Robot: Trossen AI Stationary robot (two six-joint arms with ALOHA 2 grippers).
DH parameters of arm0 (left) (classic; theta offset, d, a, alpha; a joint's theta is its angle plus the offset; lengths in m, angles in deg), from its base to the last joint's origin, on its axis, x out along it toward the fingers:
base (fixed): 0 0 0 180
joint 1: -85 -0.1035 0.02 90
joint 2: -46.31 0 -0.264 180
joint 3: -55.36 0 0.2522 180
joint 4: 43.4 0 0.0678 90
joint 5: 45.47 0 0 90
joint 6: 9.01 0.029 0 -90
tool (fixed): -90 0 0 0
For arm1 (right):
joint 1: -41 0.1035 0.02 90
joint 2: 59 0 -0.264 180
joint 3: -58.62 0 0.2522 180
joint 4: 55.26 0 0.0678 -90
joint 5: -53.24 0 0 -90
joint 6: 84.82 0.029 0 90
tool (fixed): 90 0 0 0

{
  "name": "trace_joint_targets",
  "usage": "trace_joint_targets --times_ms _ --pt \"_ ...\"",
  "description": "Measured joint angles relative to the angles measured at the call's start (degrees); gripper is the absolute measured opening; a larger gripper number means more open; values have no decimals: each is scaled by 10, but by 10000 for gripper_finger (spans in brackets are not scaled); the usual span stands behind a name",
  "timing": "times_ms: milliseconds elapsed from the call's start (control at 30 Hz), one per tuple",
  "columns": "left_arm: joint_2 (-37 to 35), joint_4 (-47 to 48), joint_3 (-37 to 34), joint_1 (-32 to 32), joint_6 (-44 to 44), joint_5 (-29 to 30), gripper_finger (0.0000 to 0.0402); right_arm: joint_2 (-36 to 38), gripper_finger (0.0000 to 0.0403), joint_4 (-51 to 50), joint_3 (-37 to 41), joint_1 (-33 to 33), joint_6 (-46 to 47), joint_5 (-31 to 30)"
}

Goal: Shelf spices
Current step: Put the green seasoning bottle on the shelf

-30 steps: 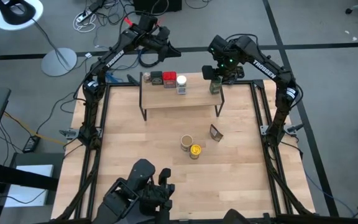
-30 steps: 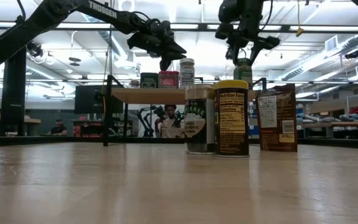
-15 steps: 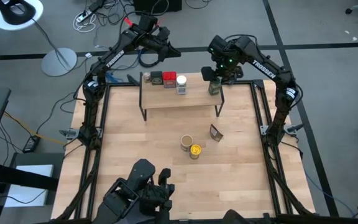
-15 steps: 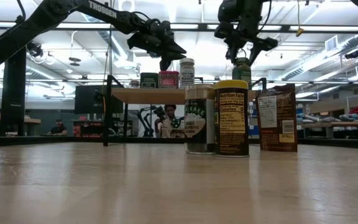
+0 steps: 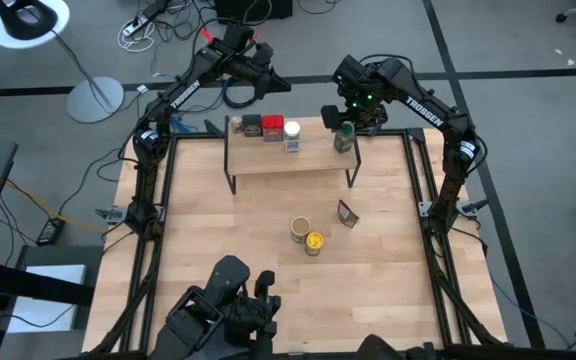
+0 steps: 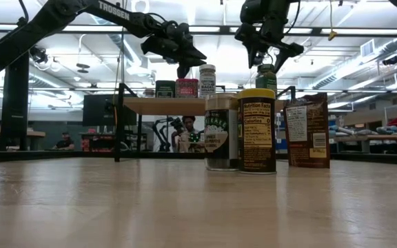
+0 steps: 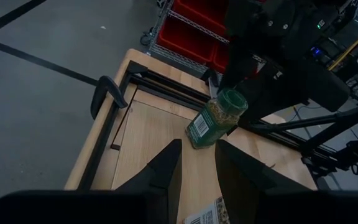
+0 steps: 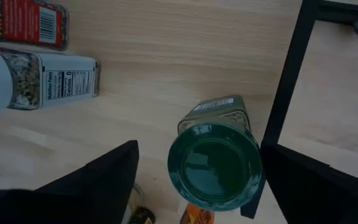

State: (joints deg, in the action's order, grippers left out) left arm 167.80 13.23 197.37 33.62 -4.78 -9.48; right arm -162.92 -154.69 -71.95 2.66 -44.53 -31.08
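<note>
right gripper (image 8: 197,180) hangs just above the green jar (image 8: 216,158), its two fingers spread wide to either side of the lid and touching nothing. that jar stands upright at the right end of the shelf (image 5: 313,158), beside the black leg. left gripper (image 5: 273,85) waits near the shelf's left end, over the dark tin, red tin and white-lidded jar; whether its fingers are parted, i cannot tell. on the table (image 5: 218,240) below wait a yellow-lidded jar (image 5: 314,242), a tan-capped jar (image 5: 299,229) and a flat brown packet (image 5: 346,213). these look light, rigid and smooth-walled, likely slippery; a squeeze across the lid or upper body seems safest, since tall narrow ones could tip.
</note>
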Motion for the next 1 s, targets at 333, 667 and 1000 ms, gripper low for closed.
trace_joint_targets --times_ms 333,667,1000 --pt "0 2 0 0 0 0 101 3 350 39 0 -3 0 0" --pt "0 3 0 0 2 0 102 5 348 61 -94 -12 -17 -48" --pt "0 -15 0 -1 16 0 102 64 328 92 -160 15 -101 -118"
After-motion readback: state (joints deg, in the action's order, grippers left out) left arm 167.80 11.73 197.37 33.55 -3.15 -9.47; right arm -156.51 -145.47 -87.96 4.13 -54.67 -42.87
